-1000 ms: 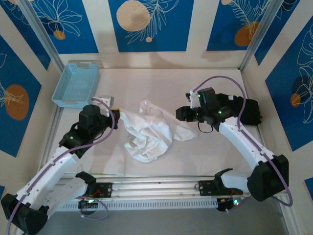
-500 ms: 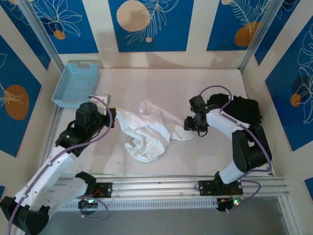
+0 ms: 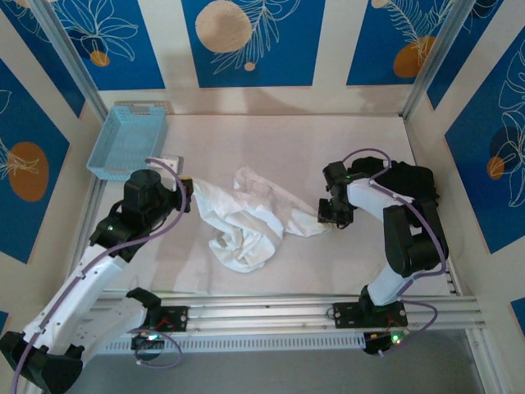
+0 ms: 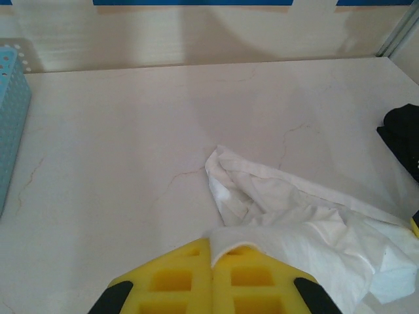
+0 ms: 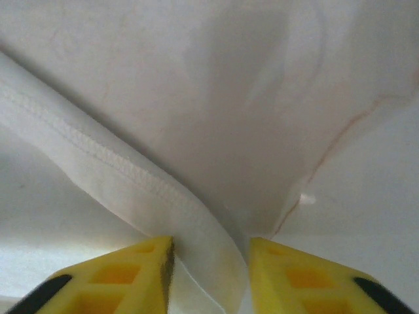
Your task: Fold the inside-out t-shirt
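Pale table (image 3: pixel 287 139), crumpled t-shirt (image 3: pixel 246 217).
Left gripper (image 4: pixel 211 245) clamps its edge; wrist view: right gripper (image 5: pixel 209 247) astride the hem, jaws apart.

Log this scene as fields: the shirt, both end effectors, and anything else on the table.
white t-shirt: crumpled in the middle, not folded
left end effector: shut on the shirt's left edge
right end effector: jaws apart, astride a stitched hem at the shirt's right end
blue basket: far left corner
black garment: right side
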You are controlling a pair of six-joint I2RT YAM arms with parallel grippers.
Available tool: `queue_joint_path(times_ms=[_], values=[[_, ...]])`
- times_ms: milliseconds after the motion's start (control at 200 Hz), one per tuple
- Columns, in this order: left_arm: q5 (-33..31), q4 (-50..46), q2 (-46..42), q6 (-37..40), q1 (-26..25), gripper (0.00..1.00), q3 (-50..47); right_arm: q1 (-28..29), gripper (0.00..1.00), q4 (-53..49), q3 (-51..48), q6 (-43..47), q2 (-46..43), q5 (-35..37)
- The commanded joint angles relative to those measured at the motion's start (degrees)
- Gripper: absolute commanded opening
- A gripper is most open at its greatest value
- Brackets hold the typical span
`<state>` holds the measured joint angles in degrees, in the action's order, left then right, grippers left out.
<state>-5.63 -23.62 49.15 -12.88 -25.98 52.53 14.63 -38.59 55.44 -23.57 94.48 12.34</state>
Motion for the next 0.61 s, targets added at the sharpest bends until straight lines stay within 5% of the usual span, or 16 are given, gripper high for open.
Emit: queue_joint_path(times_ms=[0,155,370,600], values=[[0.46,-0.13,-0.11,1.15,0.92,0.0,2.98,-0.65,0.2,-0.55,1.51,1.09,0.85,-2.24],[-0.49,-2.9,1.4,1.52,1.91,0.0,7.43,-2.0,0.0,1.34,2.48,2.02,-9.33,-0.06],[1.16,-7.06,5.04,1.89,6.07,0.0,19.37,-13.55,0.0,6.94,8.19,0.15,-28.34,-13.47],[4.86,-10.14,11.7,1.71,15.82,0.0,39.73,-23.28,0.0,6.7,21.16,-1.51,-32.78,-24.59]])
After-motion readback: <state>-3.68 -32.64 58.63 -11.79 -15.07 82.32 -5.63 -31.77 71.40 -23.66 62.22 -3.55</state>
